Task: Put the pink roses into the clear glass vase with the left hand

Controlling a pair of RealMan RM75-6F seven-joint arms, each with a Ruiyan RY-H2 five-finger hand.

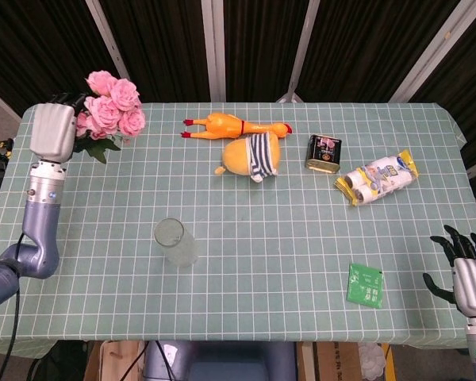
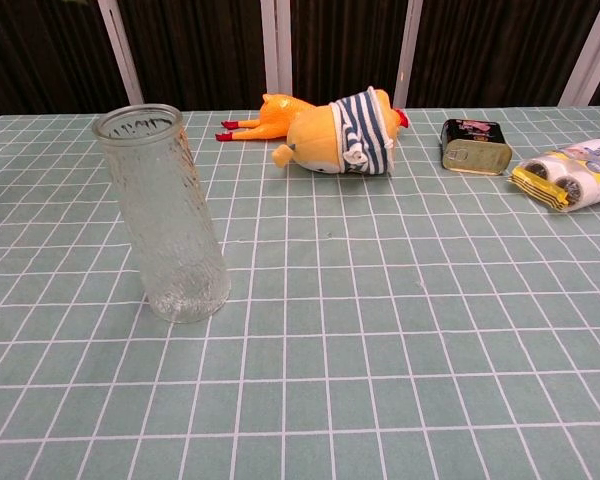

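Observation:
My left hand is raised high at the far left of the head view and grips the bunch of pink roses, blooms pointing right, green leaves below. The clear glass vase stands upright on the table, well to the right of and nearer than that hand; the chest view shows the vase empty. Neither the left hand nor the roses appear in the chest view. My right hand hangs at the table's front right corner, fingers spread, holding nothing.
A rubber chicken and a yellow plush in a striped shirt lie at the back centre. A dark tin, a packet of rolls and a green sachet lie to the right.

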